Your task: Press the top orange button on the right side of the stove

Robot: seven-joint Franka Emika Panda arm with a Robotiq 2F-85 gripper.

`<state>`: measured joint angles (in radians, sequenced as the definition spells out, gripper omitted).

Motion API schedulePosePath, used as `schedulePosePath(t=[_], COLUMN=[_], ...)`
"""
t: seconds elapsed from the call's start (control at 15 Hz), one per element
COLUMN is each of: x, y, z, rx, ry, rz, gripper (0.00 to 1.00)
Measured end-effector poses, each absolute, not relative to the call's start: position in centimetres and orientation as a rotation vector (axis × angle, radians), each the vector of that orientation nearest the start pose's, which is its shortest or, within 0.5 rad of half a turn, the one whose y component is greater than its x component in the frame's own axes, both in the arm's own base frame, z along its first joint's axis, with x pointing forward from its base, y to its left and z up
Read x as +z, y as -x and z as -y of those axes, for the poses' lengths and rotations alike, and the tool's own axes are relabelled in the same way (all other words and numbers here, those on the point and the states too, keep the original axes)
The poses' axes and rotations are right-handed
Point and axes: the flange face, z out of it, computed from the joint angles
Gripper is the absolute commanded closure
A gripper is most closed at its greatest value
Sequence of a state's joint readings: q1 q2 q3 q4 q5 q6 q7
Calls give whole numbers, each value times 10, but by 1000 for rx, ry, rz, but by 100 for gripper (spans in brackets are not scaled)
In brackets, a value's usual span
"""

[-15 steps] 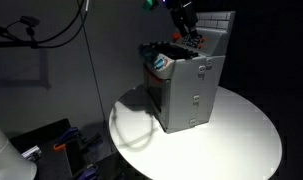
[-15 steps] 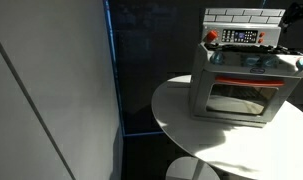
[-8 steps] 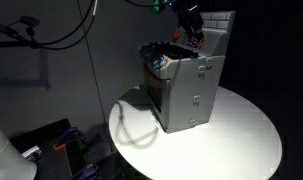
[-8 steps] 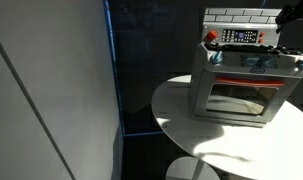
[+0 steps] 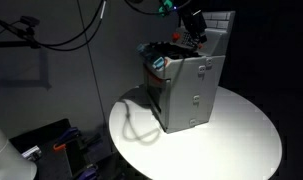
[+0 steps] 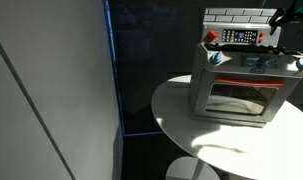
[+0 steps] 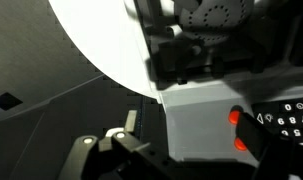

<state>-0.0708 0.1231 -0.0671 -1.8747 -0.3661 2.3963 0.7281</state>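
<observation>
tool hovering above the stove on the table, its jaws dissolving into shadow, openness being impossible to tell

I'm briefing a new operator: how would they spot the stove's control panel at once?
On the round white table stands a grey stove. Its control panel is the strip on the white tiled back, above the cooktop. Only it has orange buttons beside a dark number keypad.

Darkness is surrounding the brightly lit table; the stove is casting a soft shadow toward 9 o'clock. The wrist view is looking fairly sharp.
</observation>
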Motion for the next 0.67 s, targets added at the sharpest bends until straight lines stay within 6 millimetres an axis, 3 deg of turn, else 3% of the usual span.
schedulePosePath(t=[0.67], x=[487], y=[-637], z=[88], rx=[-786], ry=[3052], rz=[-1040], gripper=[0])
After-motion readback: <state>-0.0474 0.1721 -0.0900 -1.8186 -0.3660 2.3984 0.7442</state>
